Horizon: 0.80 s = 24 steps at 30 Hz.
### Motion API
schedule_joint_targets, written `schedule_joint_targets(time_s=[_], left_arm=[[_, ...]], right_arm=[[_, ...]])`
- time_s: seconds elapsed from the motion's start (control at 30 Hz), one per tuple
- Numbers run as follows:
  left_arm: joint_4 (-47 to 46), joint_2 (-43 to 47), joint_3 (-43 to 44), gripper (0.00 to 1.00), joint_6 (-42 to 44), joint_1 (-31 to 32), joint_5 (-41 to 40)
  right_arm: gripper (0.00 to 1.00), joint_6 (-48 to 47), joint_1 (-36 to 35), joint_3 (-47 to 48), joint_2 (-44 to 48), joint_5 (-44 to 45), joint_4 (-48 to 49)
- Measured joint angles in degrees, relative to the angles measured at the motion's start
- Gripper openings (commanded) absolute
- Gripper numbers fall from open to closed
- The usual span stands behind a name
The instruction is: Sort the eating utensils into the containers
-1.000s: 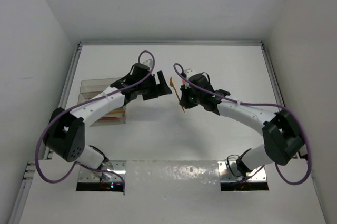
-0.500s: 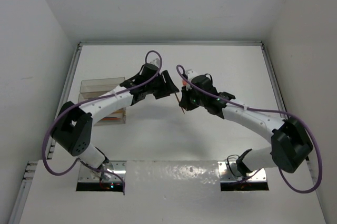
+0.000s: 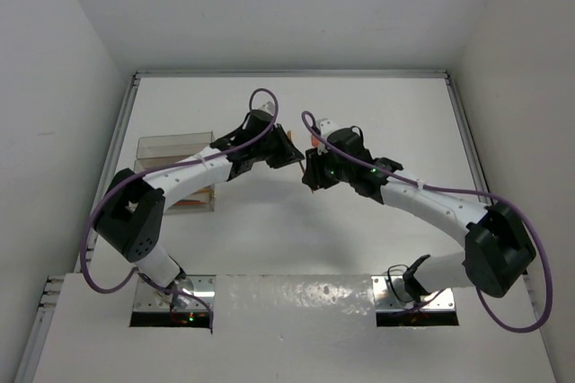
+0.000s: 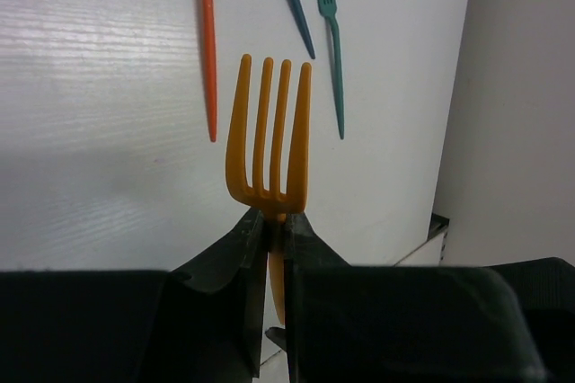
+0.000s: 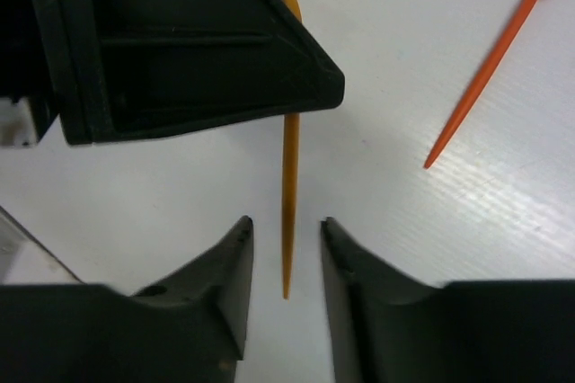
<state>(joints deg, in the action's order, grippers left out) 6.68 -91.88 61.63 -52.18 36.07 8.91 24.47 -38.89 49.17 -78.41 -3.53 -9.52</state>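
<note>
Clamped tight, the left claw [image 4: 277, 221] pinches the amber fork [image 4: 269, 131] at its neck just under the tines, which jut forward over the table [image 4: 108, 131]; the fork's slim handle runs between the parted jaws of the right claw [image 5: 286, 232], which flank it without touching; it looks light, thin and smooth, probably springy and apt to swivel in a pinch, so the flat neck seems the surer hold; on the table beyond lie a teal fork [image 4: 332, 50], a dark blue utensil [image 4: 295, 5] and an orange utensil [image 4: 207, 41]; the containers [image 3: 166, 145] stand well apart at the table's left.
</note>
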Motion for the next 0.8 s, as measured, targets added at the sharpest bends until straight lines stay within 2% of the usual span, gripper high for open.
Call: schedule_joint_targets(time_s=[0.13,0.23,0.47,0.63,0.8], left_arm=[[2.3,0.3,0.0,0.0,-0.9,-1.8,-2.1],[4.6,1.5,-0.5,0.0,-2.3,-7.7,-2.3],[7.6,9.8,-3.8,0.0,-5.8,-32.6,-7.8],[8.0,12.8,-5.7,0.0,-7.6,-41.4,-11.2],[7.3,12.1,-9.6,0.0,-10.8,-45.7,-13.4]], right_arm=[[0.54,-0.4,0.0,0.0,0.1,0.7,-0.6],[0.6,-0.5,0.0,-0.3,0.7,2.8,-1.6],[0.64,-0.7,0.0,-2.1,3.5,8.3,-3.4],[0.66,-1.1,0.0,-2.7,3.5,10.7,-4.4],[0.67,-1.8,0.1,-2.8,3.4,11.9,-4.7]])
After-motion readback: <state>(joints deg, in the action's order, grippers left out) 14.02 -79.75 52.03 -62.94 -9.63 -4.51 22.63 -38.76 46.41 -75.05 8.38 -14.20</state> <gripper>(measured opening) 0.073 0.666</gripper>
